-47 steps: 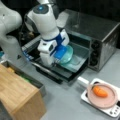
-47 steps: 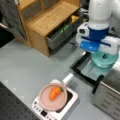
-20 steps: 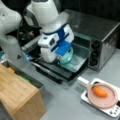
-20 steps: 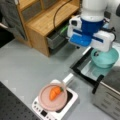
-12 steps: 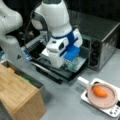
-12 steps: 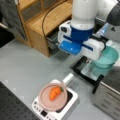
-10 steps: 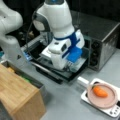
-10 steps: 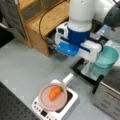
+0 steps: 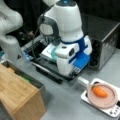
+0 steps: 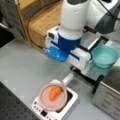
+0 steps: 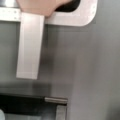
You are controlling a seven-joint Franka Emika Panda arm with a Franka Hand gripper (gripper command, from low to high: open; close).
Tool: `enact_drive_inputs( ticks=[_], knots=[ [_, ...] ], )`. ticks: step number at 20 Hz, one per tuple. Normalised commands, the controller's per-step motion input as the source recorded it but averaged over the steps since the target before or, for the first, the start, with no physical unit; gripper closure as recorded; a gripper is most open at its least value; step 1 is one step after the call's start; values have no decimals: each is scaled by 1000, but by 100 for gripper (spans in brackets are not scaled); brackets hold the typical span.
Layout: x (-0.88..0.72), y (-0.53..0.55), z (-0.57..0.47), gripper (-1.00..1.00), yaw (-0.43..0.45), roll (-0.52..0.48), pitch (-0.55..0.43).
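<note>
Near the counter's (image 10: 25,65) middle, between the open oven door (image 9: 47,71) and the white hotplate (image 10: 71,100), the gripper (image 10: 75,65) hangs just above the pan handle (image 10: 67,79), wide open, carrot (image 10: 55,92) untouched in the pan (image 10: 45,98), teal bowl (image 10: 104,57) on the door.

Showed no gripper; looked down on a pink pan (image 11: 40,6) with white handle (image 11: 28,45) over a white hotplate (image 11: 82,17).

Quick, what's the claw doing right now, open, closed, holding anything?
Claw: fully open, holding nothing; the wrist camera looks down at the pan handle.
</note>
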Motion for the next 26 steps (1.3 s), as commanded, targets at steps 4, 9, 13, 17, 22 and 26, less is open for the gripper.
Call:
enact_drive_inputs(
  ticks=[4,9,13,17,22,26],
  knots=[
    [766,130,-55,-100,36,-191,179],
    [621,189,-4,-100,59,-28,135],
    [410,107,84,-100,108,81,132],
    [283,36,93,-100,56,110,127],
    [274,-15,29,-100,-20,103,104],
    [314,-55,-63,-100,-76,93,105]
  ],
)
